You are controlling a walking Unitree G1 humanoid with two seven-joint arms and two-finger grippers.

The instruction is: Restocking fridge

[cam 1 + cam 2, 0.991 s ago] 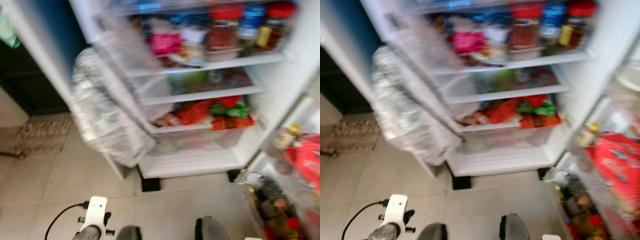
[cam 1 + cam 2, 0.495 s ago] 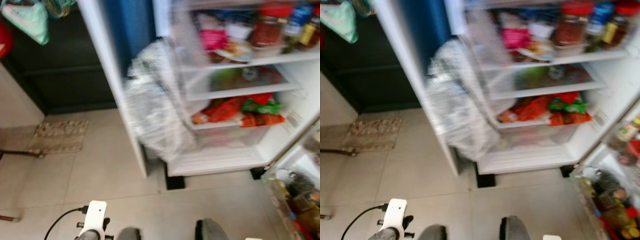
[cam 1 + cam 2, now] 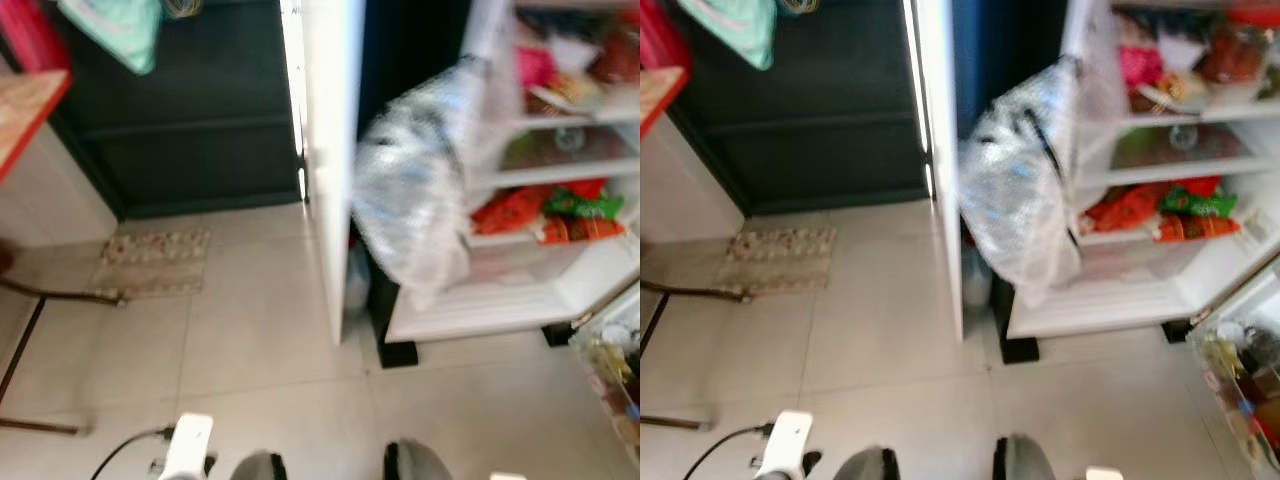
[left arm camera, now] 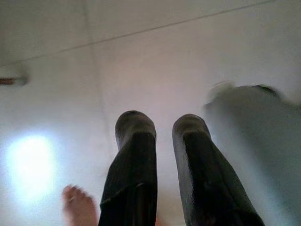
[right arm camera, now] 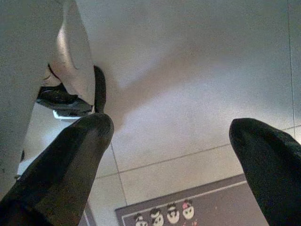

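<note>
The open fridge (image 3: pixel 560 290) stands at the right, its shelves packed with jars and with red and green packets (image 3: pixel 545 210). A crumpled clear plastic bag (image 3: pixel 410 200) hangs at the front of the shelves. The white fridge side panel (image 3: pixel 330 150) runs down the middle of the view. Both arms hang low over the floor. My left gripper (image 4: pixel 162 125) points at pale tiles with its fingers close together and nothing between them. My right gripper (image 5: pixel 171 129) has its fingers spread wide over the tiles, empty.
A dark door (image 3: pixel 190 120) and a small patterned mat (image 3: pixel 155 260) lie left of the fridge. A wooden table corner (image 3: pixel 25 100) is at the far left. The fridge door bin (image 3: pixel 615 370) juts out at the right. A person's bare foot (image 4: pixel 77 205) is on the tiles near my left gripper.
The whole picture has shifted: the camera swung left, so the fridge now sits at the right and the dark door and mat fill the left. Both arms still hang low.
</note>
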